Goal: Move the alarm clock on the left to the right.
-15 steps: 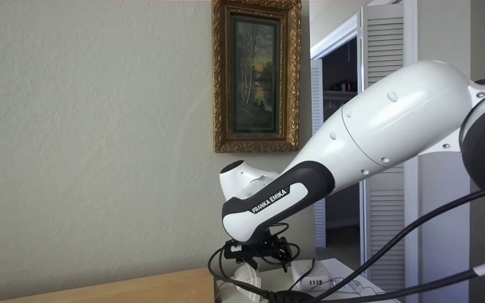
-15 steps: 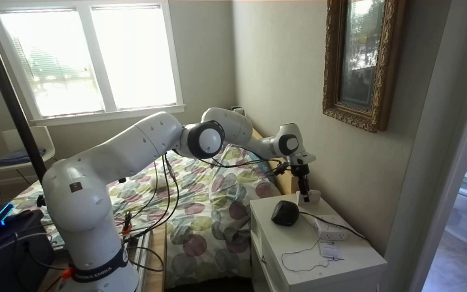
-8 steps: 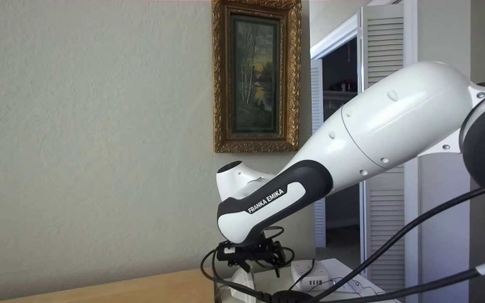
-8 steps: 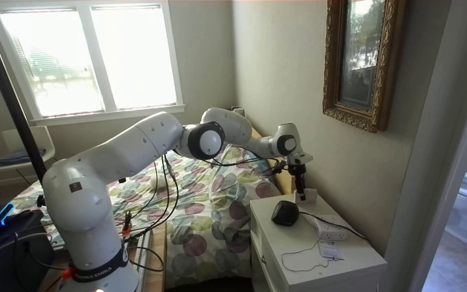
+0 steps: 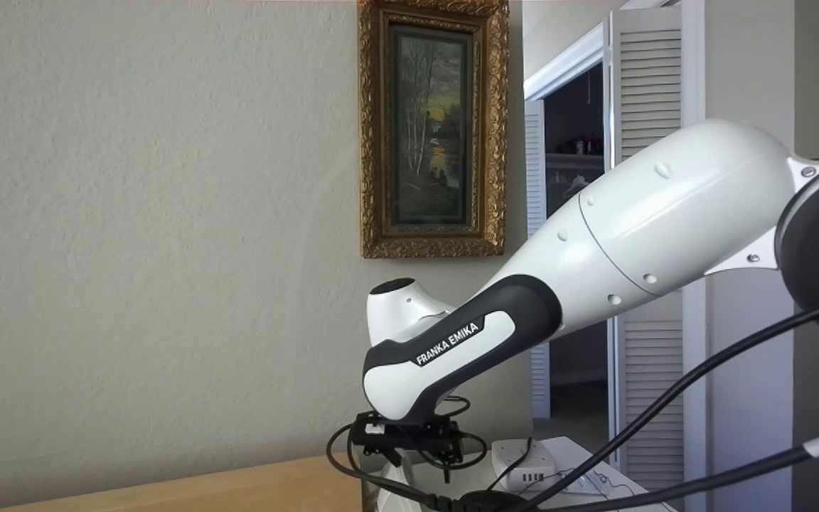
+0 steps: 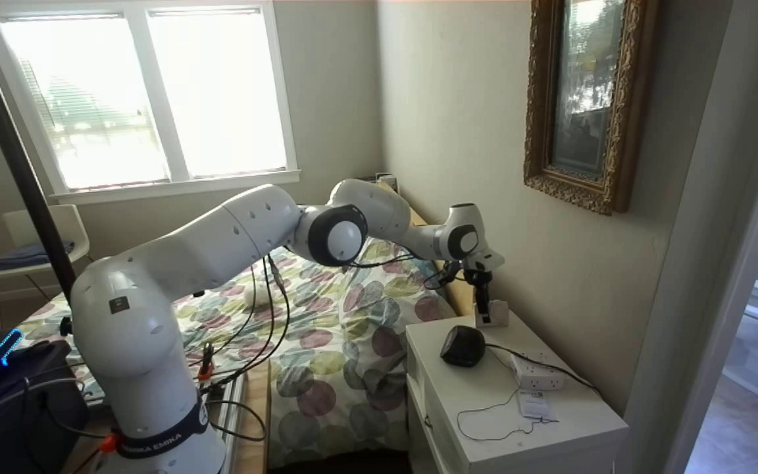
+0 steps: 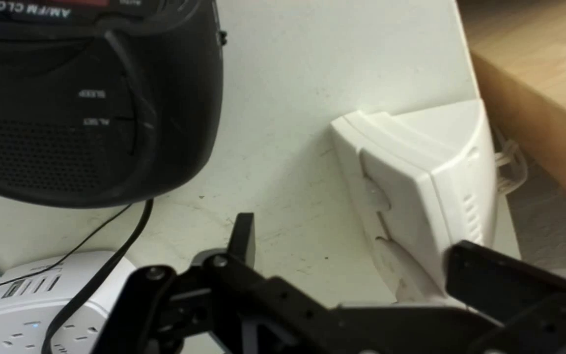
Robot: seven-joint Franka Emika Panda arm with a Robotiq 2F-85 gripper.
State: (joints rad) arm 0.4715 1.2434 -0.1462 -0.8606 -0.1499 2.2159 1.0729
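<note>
Fingers (image 7: 243, 238) and white device (image 7: 406, 191): shifted leftward in both exterior views since the earlier frame.
Alarm clock (image 7: 101, 105): black, lettered AM/FM CLOCK, upper left of the wrist view, on the white desk (image 7: 273, 73).
Power strip (image 7: 42, 302): lower left, a black cord (image 7: 92, 290) crossing over it.
Fingers: wide apart, lower centre to lower right; whether either touches the white device cannot be told.
White device: right side, near a wooden panel (image 7: 538, 73) at upper right.
</note>
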